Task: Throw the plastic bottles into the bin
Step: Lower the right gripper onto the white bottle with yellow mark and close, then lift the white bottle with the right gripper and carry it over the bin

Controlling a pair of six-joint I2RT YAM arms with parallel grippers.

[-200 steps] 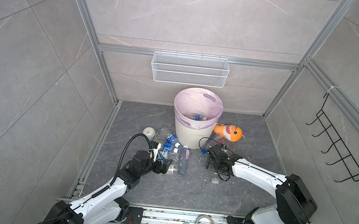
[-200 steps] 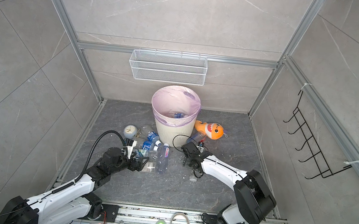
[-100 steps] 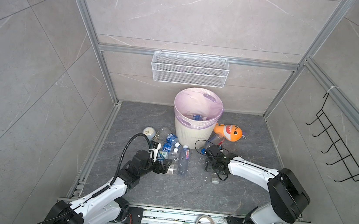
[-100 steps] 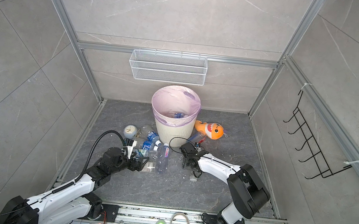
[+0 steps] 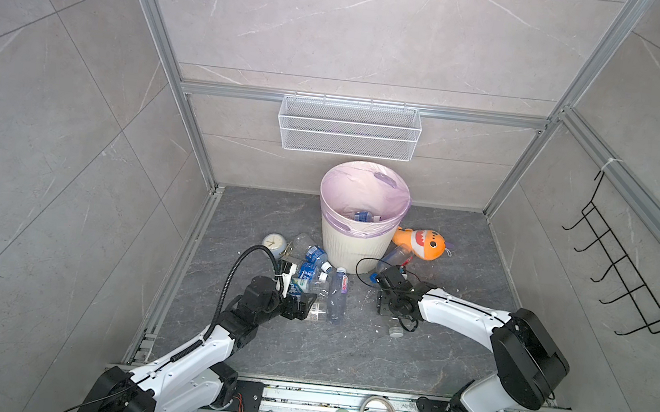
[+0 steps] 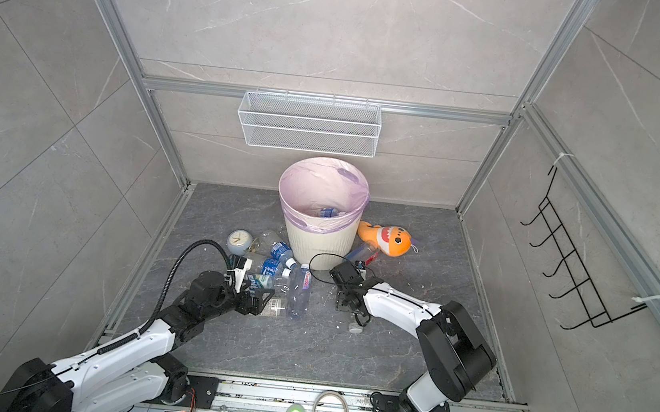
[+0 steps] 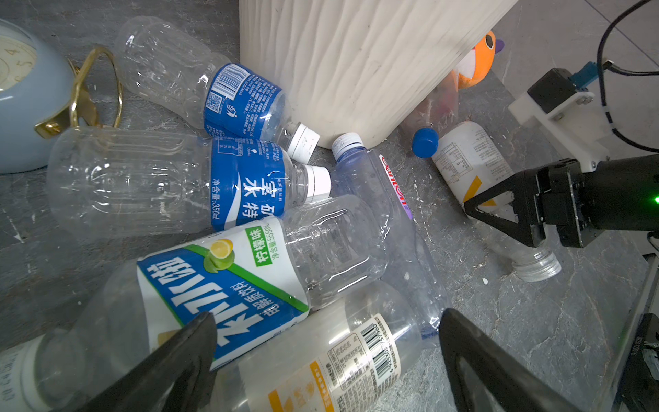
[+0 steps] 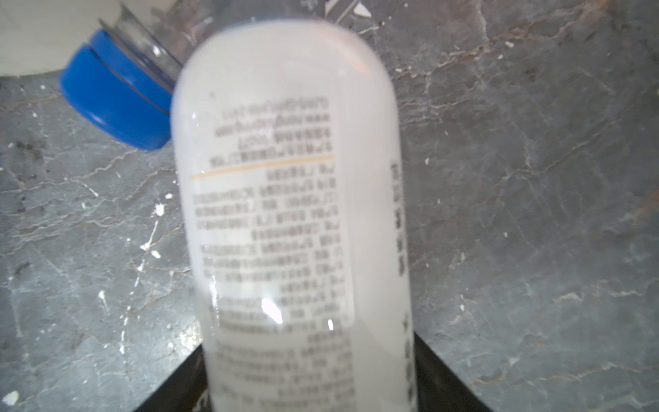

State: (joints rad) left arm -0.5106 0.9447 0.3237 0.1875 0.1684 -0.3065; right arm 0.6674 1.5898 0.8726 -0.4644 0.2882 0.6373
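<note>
Two arms stretched low across the grey floor (image 5: 346,355), elbows back near the front rail. Left gripper (image 7: 328,315) tipped down over the plastic bottles (image 5: 313,272) heaped just beside the bin (image 5: 351,242); fingers (image 7: 171,364) spread wide, straddling an orange-and-white-labelled bottle (image 7: 321,360) without closing on it. Right gripper (image 8: 308,349) reaching in across the floor in front of the bin, wrist bent down, over a white-labelled pale-capped bottle (image 8: 285,214) lying flat. Fingers close along both of its sides; real squeeze or mere flanking, impossible to tell. Blue-capped bottle (image 8: 114,92) touching its far end, against the bin's foot. More bottles (image 5: 362,216) down inside the lilac liner.
</note>
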